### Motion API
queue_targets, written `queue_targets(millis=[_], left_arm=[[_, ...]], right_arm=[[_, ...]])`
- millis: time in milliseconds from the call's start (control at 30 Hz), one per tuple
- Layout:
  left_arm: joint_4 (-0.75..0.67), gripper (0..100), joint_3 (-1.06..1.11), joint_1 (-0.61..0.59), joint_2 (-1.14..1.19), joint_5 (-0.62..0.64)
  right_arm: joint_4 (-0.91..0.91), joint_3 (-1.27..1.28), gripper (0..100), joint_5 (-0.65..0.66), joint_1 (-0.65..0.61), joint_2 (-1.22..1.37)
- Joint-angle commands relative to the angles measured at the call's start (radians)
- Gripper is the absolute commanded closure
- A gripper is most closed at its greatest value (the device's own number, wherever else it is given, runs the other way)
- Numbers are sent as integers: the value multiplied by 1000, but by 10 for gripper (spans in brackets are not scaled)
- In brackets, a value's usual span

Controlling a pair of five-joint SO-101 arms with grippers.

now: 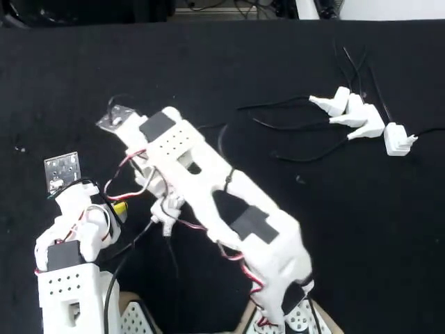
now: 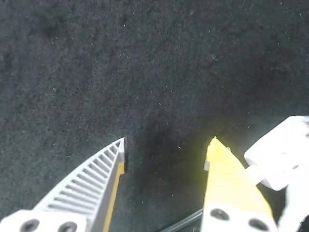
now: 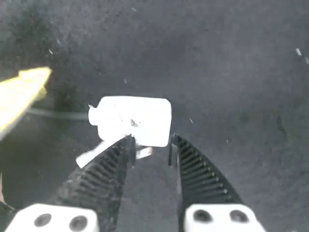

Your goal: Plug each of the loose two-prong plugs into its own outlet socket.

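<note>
A white outlet socket [image 3: 133, 120] lies on the black table with a plug at its side toward my right gripper [image 3: 150, 142]. That gripper is open, its dark fingertips close on either side of part of that plug, right at the socket's near edge. In the high view the socket [image 1: 168, 207] sits under the long white right arm [image 1: 208, 181]. My left gripper [image 2: 168, 141] is open over bare cloth, and the same socket [image 2: 282, 159] lies just beyond its yellow finger [image 2: 227, 179]. That yellow finger [image 3: 24, 89] also appears in the right wrist view.
At the far right, a cluster of white plug and socket pieces [image 1: 358, 117] and a white block [image 1: 396, 139] lie among thin black cables [image 1: 299, 125]. A black cable [image 1: 128, 254] runs from the near socket toward the arm bases.
</note>
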Motion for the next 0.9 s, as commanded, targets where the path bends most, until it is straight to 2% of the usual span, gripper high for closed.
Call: queue_targets(millis=[0, 133, 200, 367, 500, 600, 767, 867], left_arm=[[5, 733, -31, -8, -5, -11], [5, 733, -31, -8, -5, -12], [5, 733, -31, -8, -5, -12], [5, 733, -31, -8, -5, -11], [3, 733, -31, -8, -5, -9], [3, 733, -30, -8, -5, -9], [3, 733, -30, -8, -5, -9], [3, 733, -30, -8, -5, -9]], right_arm=[[-52, 111, 884, 32, 35, -148], [-78, 302, 884, 28, 48, -295], [-120, 433, 884, 5, 5, -414], [-436, 835, 881, -110, -130, -674], [-608, 1012, 881, -158, -140, -711], [-612, 1069, 881, -157, -118, -713], [-609, 1118, 881, -150, -5, -719], [-583, 1116, 881, -150, 8, -713]])
